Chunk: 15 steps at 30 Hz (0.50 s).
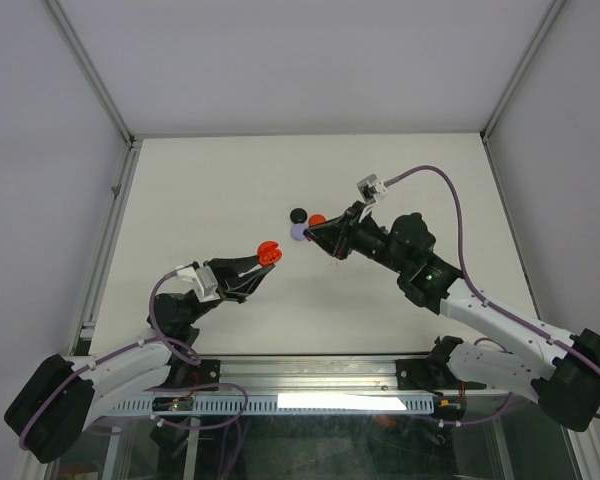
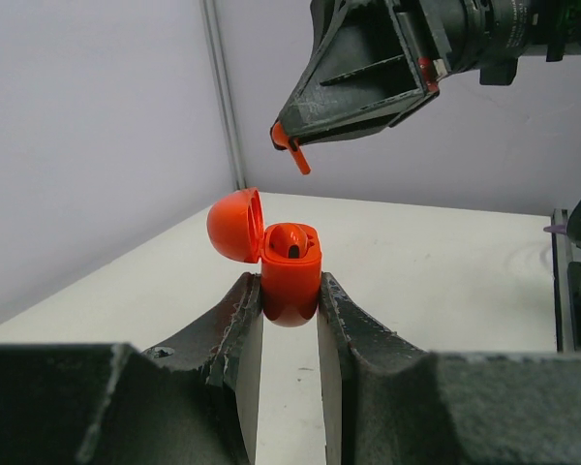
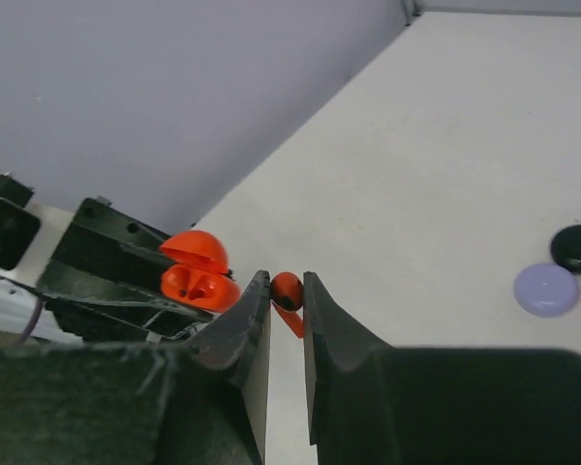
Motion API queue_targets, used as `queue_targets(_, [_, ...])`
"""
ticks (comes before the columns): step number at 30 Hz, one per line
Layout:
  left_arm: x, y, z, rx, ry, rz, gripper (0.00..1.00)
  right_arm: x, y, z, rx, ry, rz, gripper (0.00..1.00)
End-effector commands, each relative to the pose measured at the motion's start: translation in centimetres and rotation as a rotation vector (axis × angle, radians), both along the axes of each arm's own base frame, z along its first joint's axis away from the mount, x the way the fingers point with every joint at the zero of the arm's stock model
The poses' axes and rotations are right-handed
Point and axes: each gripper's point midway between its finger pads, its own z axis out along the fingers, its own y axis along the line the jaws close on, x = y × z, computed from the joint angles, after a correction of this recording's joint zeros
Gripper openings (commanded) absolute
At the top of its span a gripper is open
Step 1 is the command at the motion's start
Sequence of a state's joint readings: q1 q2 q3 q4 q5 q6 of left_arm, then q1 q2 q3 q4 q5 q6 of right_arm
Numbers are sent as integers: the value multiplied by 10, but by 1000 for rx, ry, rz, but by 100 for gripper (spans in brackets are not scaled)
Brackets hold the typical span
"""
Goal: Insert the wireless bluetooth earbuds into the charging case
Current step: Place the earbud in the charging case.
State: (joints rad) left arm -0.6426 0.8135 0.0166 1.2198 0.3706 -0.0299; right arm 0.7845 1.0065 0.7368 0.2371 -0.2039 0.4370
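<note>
Nearest the overhead camera, the two arm bases sit at the near edge of the table (image 1: 400, 170). The left gripper (image 2: 290, 291) is raised over the near-left part of the surface, its jaws clamped on the lower body of the red charging case (image 2: 290, 276). The case stands upright with its lid (image 2: 234, 225) hinged open to one side; one earbud (image 2: 292, 242) already seems to sit in a well.

The right gripper (image 3: 287, 295) is closed on a red earbud (image 3: 288, 291), pinching its head so the stem hangs down at a slant. From the left wrist view that earbud hangs above and a little beyond the open case, not yet touching it. Further out on the table lie a lavender disc (image 3: 546, 289) and a black disc (image 3: 577, 247), close together, with a red piece at the frame edge that I cannot identify.

The main risk is the slanted stem: if it comes down off the axis of the free well, it could catch the rim or the seated earbud and twist in the grip. A hard push could also tip the case between the left jaws, or knock the open lid. Releasing before the stem is seated would likely drop the earbud to the table.
</note>
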Motion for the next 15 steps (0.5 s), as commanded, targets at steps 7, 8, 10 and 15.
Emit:
queue_targets(7, [-18,-4,29,-73,-76,-87,4,-56,23,76,324,-190,209,8])
queue_targets(8, [-18,-4,30,-78,-72,-89,4,-59,25,77,329,-193,220,8])
queue_targets(10, [-18,-4,31,-88,-65,-97,4,-62,31,75,334,-194,236,8])
queue_targets(15, [-20,-5,34,-105,-47,-116,4,-66,42,71,342,-187,264,8])
